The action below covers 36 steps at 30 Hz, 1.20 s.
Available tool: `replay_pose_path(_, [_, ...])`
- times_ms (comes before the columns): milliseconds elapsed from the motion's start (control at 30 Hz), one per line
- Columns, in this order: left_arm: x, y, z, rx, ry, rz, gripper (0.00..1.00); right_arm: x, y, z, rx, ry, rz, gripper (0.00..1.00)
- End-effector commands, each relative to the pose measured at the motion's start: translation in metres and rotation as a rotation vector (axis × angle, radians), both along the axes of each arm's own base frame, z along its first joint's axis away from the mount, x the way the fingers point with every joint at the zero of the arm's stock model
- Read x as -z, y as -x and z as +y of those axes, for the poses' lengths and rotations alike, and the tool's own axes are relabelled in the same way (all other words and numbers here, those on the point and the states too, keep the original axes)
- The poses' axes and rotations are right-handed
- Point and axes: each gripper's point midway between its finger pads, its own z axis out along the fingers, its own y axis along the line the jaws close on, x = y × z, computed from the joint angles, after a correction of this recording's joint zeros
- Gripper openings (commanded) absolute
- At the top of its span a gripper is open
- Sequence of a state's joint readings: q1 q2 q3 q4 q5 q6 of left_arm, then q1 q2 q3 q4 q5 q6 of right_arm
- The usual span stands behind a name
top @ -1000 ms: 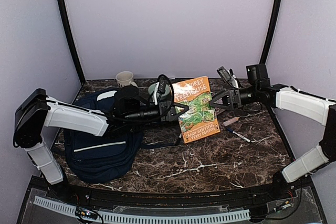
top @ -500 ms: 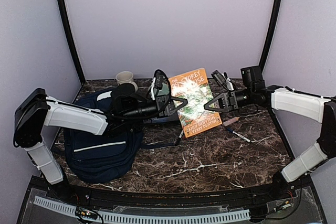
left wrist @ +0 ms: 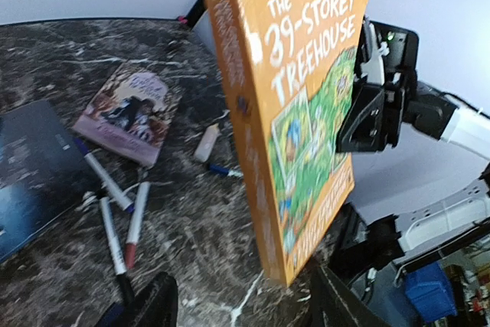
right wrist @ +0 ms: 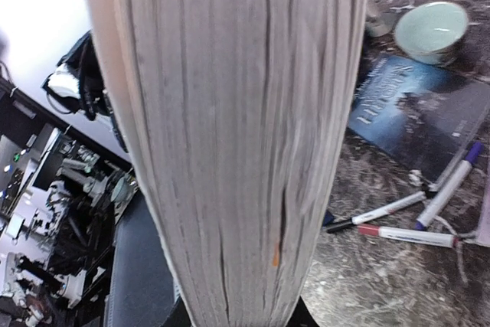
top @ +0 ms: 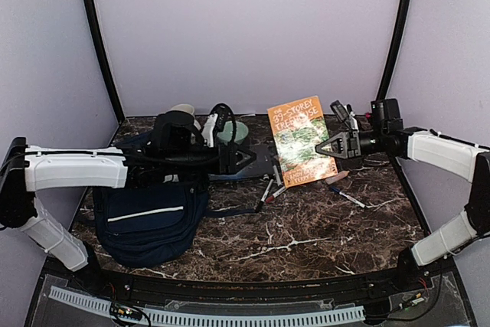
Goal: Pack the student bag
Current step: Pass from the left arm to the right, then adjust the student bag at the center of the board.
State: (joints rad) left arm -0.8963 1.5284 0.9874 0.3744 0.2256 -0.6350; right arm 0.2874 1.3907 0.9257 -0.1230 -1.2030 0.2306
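Far to the left of the orange paperback storybook [top: 301, 139], the large navy-blue fabric backpack [top: 145, 216] lay flat on the dark marbled table [top: 306, 243], partly under the left arm. Whether its mouth was unzipped, no view showed. One bag, then. Behind it, also left of the paperback, stood one cream ceramic mug [top: 184, 109].

Closer in came the left gripper [top: 243, 160], aimed at the paperback with its fingers spread wide and nothing between them. Just left of the paperback sat one pale green bowl [right wrist: 435, 30], then one dark blue hardback book [right wrist: 406, 109] lying flat, and at that book's corner a bunch of three white marker pens [right wrist: 402, 235].

The paperback itself stood upright, lifted clear of the table, and the right gripper [top: 337, 145] was clamped on its right-hand edge. On the table by the paperback lay one small purple-covered book [left wrist: 130, 112]. Just right of the paperback were one pale stubby eraser-like stick [left wrist: 205, 143] and a fourth pen with a blue tip [top: 348, 197]. That made three books and four pens in all.

The step in hand looked like bringing the first book over for packing. By my reading, the next move called for getting the paperback across to the bag side. Either the open left fingers take its free edge, or they go and hold the bag's mouth while the right arm carries it in. A thick book gripped by one edge could easily swing or slip.
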Motion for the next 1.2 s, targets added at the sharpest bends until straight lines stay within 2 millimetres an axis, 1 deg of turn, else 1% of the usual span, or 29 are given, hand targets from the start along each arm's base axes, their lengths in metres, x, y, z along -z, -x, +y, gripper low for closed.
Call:
replay_pose_path(0, [0.030,0.020,0.066,-0.076,-0.386,0.046,0.62,0.005,-0.009,-0.030,0.050,0.057,-0.149,0.00])
replay_pose_path(67, [0.045,0.035,0.094,-0.094,-0.524,0.104,0.61,0.020,-0.005,-0.034,0.045,0.105,-0.172,0.00])
replay_pose_path(133, [0.055,0.056,0.119,-0.095,-0.645,0.169,0.59,0.025,-0.001,-0.036,0.062,0.113,-0.198,0.00])
replay_pose_path(233, [0.055,0.092,0.142,-0.058,-0.743,0.244,0.57,0.026,0.000,-0.040,0.117,0.121,-0.255,0.00])
replay_pose_path(267, [0.058,0.104,0.154,-0.052,-0.798,0.275,0.57,0.025,0.001,-0.042,0.127,0.125,-0.271,0.00])
replay_pose_path(333, [0.061,0.118,0.171,-0.052,-0.883,0.312,0.55,0.024,0.002,-0.042,0.126,0.129,-0.285,0.00])
replay_pose_path(400, [0.068,0.128,0.187,-0.042,-0.989,0.342,0.47,0.025,0.003,-0.043,0.123,0.134,-0.289,0.00])
replay_pose_path(433, [0.072,0.132,0.192,-0.027,-1.036,0.351,0.39,0.026,0.003,-0.043,0.123,0.136,-0.289,0.00])
replay_pose_path(467, [0.078,0.136,0.195,-0.003,-1.084,0.360,0.33,0.027,0.003,-0.043,0.124,0.136,-0.289,0.00])
replay_pose_path(533, [0.085,0.139,0.196,0.034,-1.173,0.341,0.30,0.027,0.003,-0.042,0.119,0.130,-0.286,0.00])
replay_pose_path(667, [0.098,0.134,0.198,0.063,-1.338,0.290,0.39,0.029,0.004,-0.042,0.113,0.124,-0.283,0.00])
replay_pose_path(733, [0.108,0.135,0.194,0.108,-1.398,0.270,0.39,0.029,0.005,-0.042,0.112,0.125,-0.284,0.00])
replay_pose_path(800, [0.117,0.136,0.189,0.163,-1.437,0.244,0.29,0.029,0.005,-0.042,0.113,0.125,-0.286,0.00])
replay_pose_path(900, [0.128,0.137,0.180,0.214,-1.460,0.233,0.23,0.029,0.005,-0.043,0.117,0.128,-0.291,0.00])
replay_pose_path(933, [0.131,0.136,0.178,0.222,-1.462,0.228,0.23,0.029,0.005,-0.043,0.118,0.129,-0.291,0.00])
replay_pose_path(1000, [0.136,0.134,0.177,0.232,-1.476,0.216,0.29,0.030,0.005,-0.043,0.118,0.130,-0.292,0.00])
replay_pose_path(1100, [0.150,0.133,0.187,0.248,-1.551,0.216,0.39,0.029,0.005,-0.043,0.121,0.133,-0.296,0.00])
replay_pose_path(1167, [0.157,0.133,0.191,0.248,-1.582,0.219,0.41,0.029,0.005,-0.044,0.122,0.134,-0.300,0.00])
